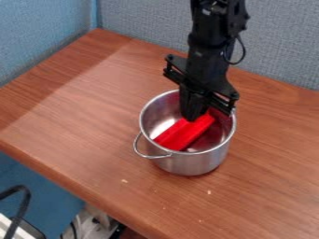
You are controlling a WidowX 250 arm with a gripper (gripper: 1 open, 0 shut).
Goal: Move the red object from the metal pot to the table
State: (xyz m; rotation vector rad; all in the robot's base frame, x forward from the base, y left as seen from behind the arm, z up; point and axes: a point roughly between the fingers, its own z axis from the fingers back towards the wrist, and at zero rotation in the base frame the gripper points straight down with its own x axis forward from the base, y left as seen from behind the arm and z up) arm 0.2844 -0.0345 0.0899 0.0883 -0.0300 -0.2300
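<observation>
One camera is looking down at the bench (75, 93) from a high angle. The red object (178, 136) is lying inside the metal pot (155, 114), slanting across its interior. Its lower end is resting toward the pot's near-left inner wall. Its upper end is reaching up under the end effector (200, 112), which is hanging straight down into the pot's far-right side. The red object is showing as a bright, smooth, elongated block, about as long as the pot is wide, with its raised end partly hidden behind the black fingers. The end effector's fingers are standing close together, closed above the block's upper end, so the block is not being gripped and its other end is sitting low in the pot. The pot, shiny and round with a loop handle at its near-left rim, is standing on the bench roughly in the middle, well apart from the far corner and the left corner.
</observation>
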